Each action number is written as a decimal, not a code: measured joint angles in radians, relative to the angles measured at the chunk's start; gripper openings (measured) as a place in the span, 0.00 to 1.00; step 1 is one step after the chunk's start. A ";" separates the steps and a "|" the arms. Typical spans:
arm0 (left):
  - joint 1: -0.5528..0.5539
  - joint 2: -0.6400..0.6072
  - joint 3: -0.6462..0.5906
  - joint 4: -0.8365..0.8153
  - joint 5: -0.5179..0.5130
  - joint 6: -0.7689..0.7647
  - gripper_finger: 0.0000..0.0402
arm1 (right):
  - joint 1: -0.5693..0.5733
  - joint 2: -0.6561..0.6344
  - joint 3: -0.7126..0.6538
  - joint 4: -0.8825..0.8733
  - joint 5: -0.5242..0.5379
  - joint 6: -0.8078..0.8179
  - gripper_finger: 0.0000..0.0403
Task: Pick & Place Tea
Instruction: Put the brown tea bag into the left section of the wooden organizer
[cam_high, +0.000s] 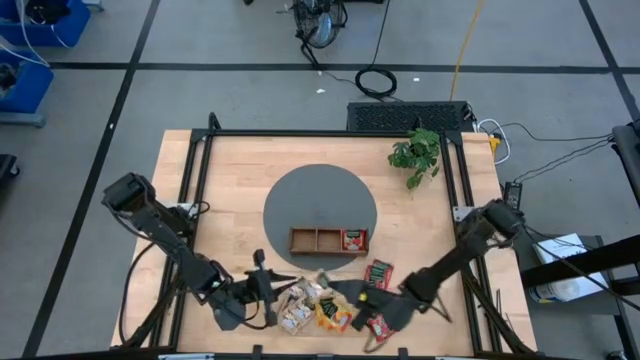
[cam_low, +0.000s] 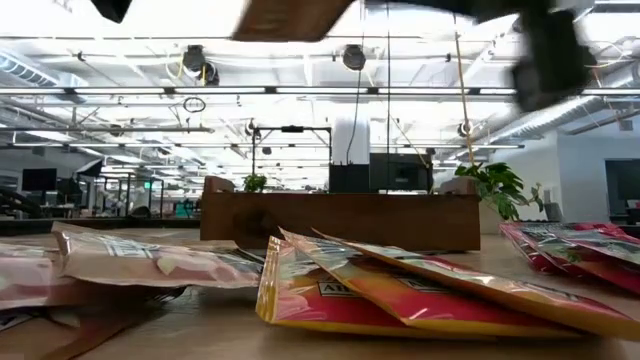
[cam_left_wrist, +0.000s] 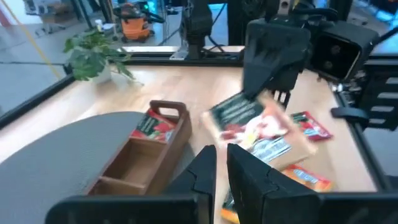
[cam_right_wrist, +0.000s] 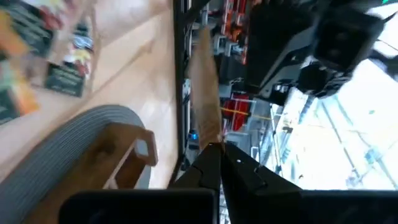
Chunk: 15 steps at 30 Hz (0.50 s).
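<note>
The right tool (cam_right_wrist: 219, 149) is pinched fully closed on the bottom edge of one beige-brown tea packet (cam_right_wrist: 205, 81), which stands edge-on in its wrist view, so its face cannot be read; the left wrist view shows the same packet (cam_left_wrist: 255, 127) hanging blurred under the dark right arm, above the near edge of the bench (cam_high: 230, 165). The left tool (cam_left_wrist: 219, 168) hovers near that same edge, its fingers almost together with only a thin slit between them and nothing in it. Between the two tools a heap of loose tea packets (cam_high: 315, 305) lies overlapped, too tangled to count exactly; a few red packets (cam_high: 378, 272) lie beside the heap. In the low view, orange-yellow packets (cam_low: 400, 290) fill the foreground and both arms are cut off at the top. The wooden tray (cam_high: 328, 240) sits on the grey round mat (cam_high: 320, 195) mid-bench: three compartments, one red packet (cam_high: 353, 239) in an end one, two bare. One potted plant (cam_high: 416, 152) stands near the far right corner.
</note>
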 joint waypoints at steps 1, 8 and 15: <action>0.010 0.000 0.000 0.001 0.023 -0.001 0.12 | 0.015 -0.026 -0.031 0.006 -0.009 0.043 0.00; 0.100 0.025 0.001 0.047 0.190 -0.045 0.25 | 0.042 -0.211 -0.359 0.287 -0.404 0.516 0.00; 0.198 0.154 0.001 0.328 0.476 -0.037 0.57 | 0.020 -0.242 -0.529 0.607 -0.454 0.436 0.00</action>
